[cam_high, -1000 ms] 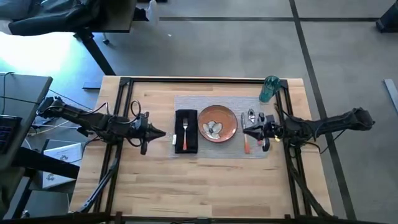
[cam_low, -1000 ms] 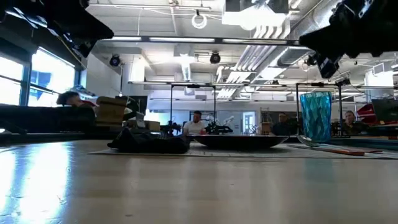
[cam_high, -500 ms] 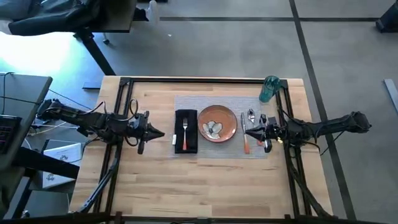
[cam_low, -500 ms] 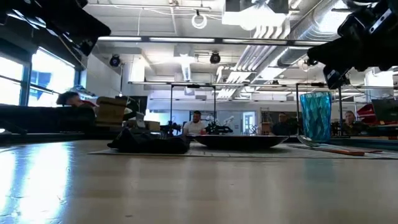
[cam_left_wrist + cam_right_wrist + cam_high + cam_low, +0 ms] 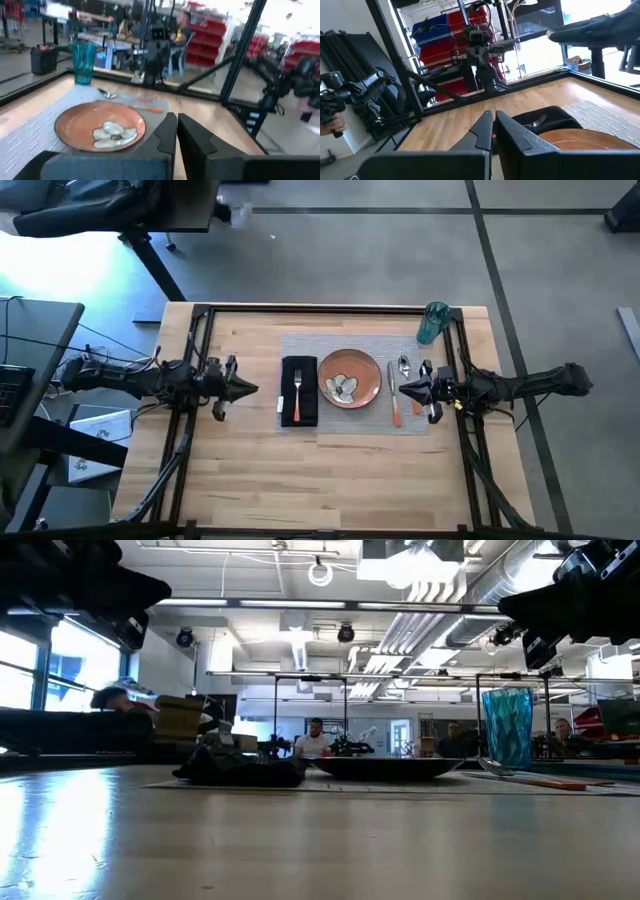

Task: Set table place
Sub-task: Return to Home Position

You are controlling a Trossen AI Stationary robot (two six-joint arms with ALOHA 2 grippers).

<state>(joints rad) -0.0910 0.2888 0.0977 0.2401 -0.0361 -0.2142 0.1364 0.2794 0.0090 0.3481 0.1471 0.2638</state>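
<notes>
On the light wood table (image 5: pixel 330 470) lies a grey woven placemat (image 5: pixel 365 420). On it rest a black napkin (image 5: pixel 299 408) with a fork (image 5: pixel 297 387) on top, an orange-brown plate (image 5: pixel 350 377) with a pale flower painted on it, and orange-handled cutlery (image 5: pixel 396 412) right of the plate. A teal cup (image 5: pixel 434 323) stands upright at the mat's far right corner. My left gripper (image 5: pixel 252 388) is shut, left of the napkin. My right gripper (image 5: pixel 402 389) is shut over the cutlery. Both are off the table surface and hold nothing.
A black rail frame (image 5: pixel 320 309) edges the table and runs under both arms. Bare wood stretches along the near half of the table. In the low view the cup (image 5: pixel 508 728), plate (image 5: pixel 390 767) and napkin (image 5: pixel 240 770) line the far side; people sit in the room beyond.
My left gripper has drawn back a little toward the table's left edge, away from the napkin. My right gripper has drawn back a little toward the right edge, uncovering more of the cutlery. The place setting has stayed still.
</notes>
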